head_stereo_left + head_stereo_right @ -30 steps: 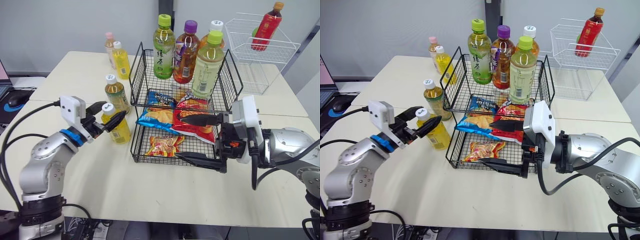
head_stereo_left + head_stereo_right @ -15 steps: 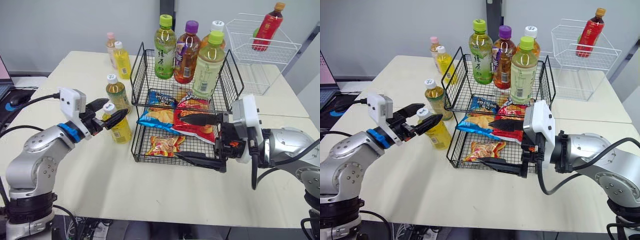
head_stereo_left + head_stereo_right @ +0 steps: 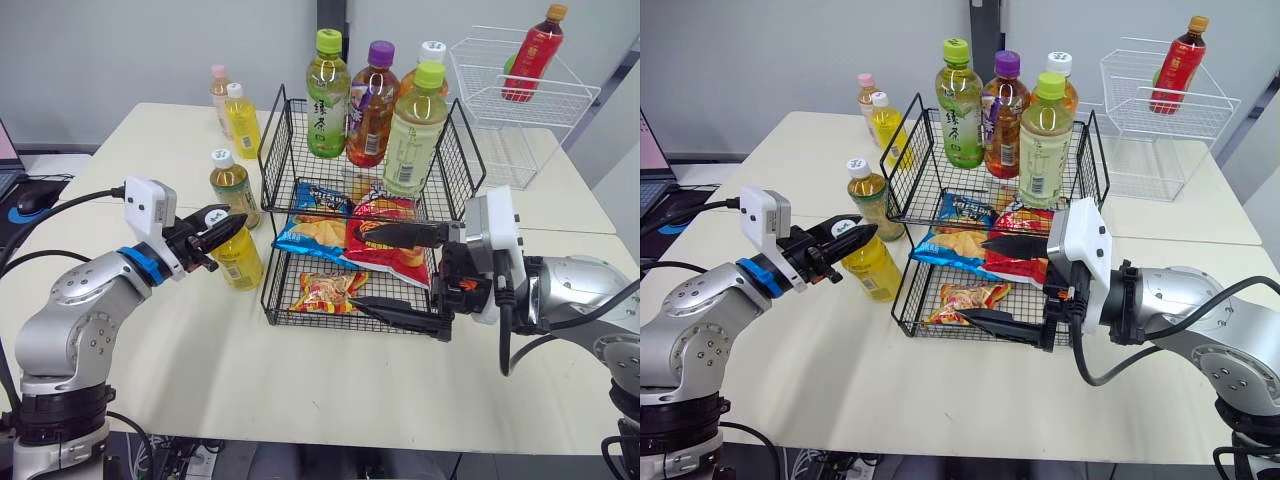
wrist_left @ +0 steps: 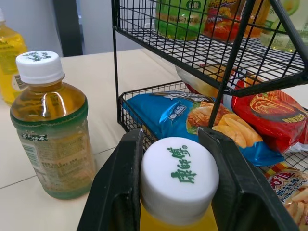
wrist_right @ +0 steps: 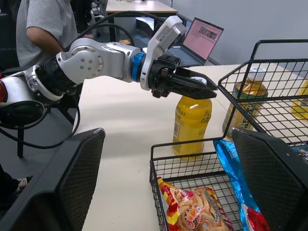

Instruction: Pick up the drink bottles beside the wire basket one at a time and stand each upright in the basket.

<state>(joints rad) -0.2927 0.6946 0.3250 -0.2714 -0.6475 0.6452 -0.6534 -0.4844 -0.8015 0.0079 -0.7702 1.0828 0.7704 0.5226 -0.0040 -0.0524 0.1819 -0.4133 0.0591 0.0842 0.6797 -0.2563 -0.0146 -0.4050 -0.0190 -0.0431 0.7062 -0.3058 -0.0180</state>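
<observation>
Yellow drink bottle (image 3: 240, 266), upright toward the table's (image 3: 150, 130) left edge, cap (image 4: 179, 178) clamped by left gripper (image 3: 223, 229); right gripper (image 3: 362, 270) wide open.

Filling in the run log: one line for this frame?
left gripper: jaws shut on yellow bottle cap | bottle on table, not lifted | right gripper: jaws open, at wire basket front
</observation>
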